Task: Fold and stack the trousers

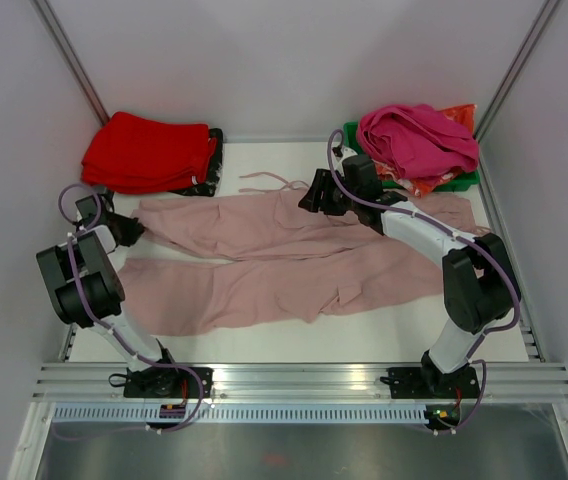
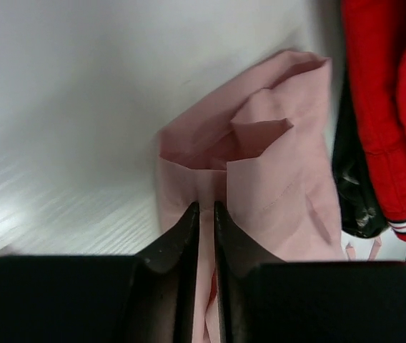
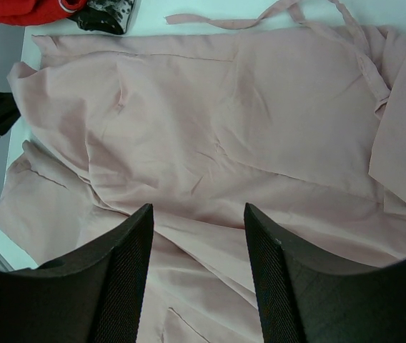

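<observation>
We see the white table (image 1: 264, 335) taken up mostly by the trousers (image 1: 264, 260), which lie spread flat across its middle. Their waist is toward the right and both legs run out to the left, one behind the other. The fabric is creased, and a flap is folded over near the front edge.

At the back left sits a stack of folded red garments (image 1: 149, 152), resting on something dark and patterned (image 1: 209, 172). At the back right a magenta garment (image 1: 419, 138) is heaped over a green bin (image 1: 459, 182).

Our left gripper (image 1: 129, 232) is low at the left end of the trousers, at the cuff of the far leg. In the wrist view its jaws (image 2: 204, 207) are drawn almost together, with a fold of pink cloth pinched between them.

Our right gripper (image 1: 309, 195) reaches over the far edge of the trousers near the waist. Its jaws stand well apart above the cloth (image 3: 198, 211) and grip nothing.

The thin pink cords (image 1: 269, 180) trail loose on the table just behind the waist.
</observation>
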Action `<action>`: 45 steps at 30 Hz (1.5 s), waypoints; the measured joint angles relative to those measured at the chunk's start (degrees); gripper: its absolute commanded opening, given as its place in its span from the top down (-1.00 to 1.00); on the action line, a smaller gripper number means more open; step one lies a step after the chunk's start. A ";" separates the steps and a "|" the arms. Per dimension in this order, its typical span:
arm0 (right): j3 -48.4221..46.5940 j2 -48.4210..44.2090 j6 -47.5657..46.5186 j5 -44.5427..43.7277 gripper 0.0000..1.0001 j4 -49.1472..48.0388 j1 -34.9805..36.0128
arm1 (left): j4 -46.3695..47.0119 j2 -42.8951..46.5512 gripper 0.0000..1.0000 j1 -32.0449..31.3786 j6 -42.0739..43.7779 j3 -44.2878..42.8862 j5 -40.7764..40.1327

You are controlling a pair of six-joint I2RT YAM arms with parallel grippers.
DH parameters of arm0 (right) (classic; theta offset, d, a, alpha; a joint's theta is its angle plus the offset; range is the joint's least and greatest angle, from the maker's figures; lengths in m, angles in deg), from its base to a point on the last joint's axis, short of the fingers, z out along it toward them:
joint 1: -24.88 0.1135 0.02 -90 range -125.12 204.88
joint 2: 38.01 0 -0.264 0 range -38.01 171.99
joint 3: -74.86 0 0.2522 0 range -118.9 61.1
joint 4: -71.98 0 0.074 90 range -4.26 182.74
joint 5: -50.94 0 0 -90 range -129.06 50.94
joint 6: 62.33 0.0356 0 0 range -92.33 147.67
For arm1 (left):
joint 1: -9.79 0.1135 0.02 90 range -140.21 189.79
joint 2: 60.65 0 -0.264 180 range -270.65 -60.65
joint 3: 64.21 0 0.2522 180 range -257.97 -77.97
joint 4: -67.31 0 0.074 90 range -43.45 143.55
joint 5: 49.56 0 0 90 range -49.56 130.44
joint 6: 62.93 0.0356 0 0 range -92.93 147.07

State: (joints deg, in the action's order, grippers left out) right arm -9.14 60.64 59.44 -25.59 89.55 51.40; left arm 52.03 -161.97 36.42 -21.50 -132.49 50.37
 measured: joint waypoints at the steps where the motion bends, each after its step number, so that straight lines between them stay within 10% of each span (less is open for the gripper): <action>1: 0.00 0.09 0.00 0.00 -0.20 0.02 0.00 | 0.48 -0.37 0.57 -0.50 0.00 -0.76 0.28; 9: 0.00 0.83 0.02 -0.26 -0.21 0.13 0.00 | 1.79 -2.71 0.16 -2.82 0.35 -5.29 0.72; 45: 0.02 0.85 0.59 -0.96 -0.23 1.14 0.00 | -16.94 -13.42 0.20 -11.13 12.96 -22.38 -15.54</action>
State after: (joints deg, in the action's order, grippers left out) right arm -9.12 61.49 60.03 -26.55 90.69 51.40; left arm 35.09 -175.39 25.29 -8.54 -154.88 34.83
